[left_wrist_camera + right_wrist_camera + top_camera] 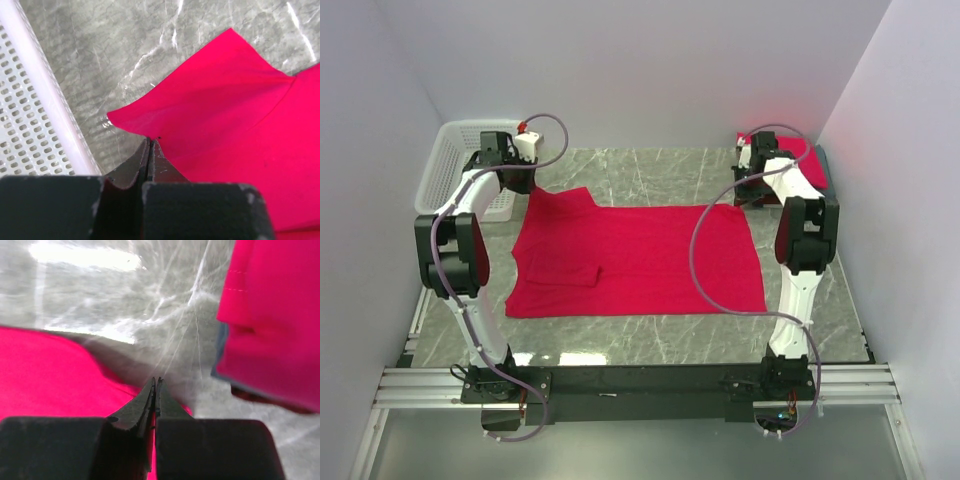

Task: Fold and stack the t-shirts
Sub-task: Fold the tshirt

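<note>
We note spread t-shirt (640, 255) crimson, plain; folded t-shirts (805, 152) red over grey; table (650, 345) grey marble, white veins; basket (445, 170) white, perforated lattice.

A grey marble-patterned table (650, 345) carries three things; a crimson t-shirt (640, 260) lies spread over its middle, mostly flat (its far-left corner is raised off the surface); a white lattice basket (438, 175) stands at the far-left corner; a stack of folded shirts (812, 152), red on top, sits at the far-right corner, apart from the spread one.
</note>
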Controlling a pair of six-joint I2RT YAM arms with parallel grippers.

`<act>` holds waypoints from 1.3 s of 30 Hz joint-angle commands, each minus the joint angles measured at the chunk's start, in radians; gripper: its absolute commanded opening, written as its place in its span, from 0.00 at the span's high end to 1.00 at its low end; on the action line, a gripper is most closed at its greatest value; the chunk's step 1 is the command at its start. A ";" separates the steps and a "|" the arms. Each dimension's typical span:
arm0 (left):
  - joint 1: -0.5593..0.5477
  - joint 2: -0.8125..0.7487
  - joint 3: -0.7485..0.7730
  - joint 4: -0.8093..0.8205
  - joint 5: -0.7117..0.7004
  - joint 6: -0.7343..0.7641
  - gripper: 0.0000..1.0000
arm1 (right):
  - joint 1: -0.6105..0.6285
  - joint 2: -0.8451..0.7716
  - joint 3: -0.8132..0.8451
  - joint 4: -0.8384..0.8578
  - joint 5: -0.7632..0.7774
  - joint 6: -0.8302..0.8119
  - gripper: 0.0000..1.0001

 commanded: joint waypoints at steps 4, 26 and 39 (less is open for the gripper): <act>0.004 -0.081 -0.004 0.027 0.036 0.011 0.99 | -0.016 -0.141 -0.007 0.045 -0.032 -0.011 1.00; 0.062 -0.289 -0.211 -0.055 0.092 0.158 0.99 | -0.061 -0.285 -0.169 0.021 -0.069 -0.072 1.00; 0.073 -0.437 -0.377 -0.088 0.071 0.257 1.00 | -0.072 -0.418 -0.373 0.045 -0.072 -0.115 1.00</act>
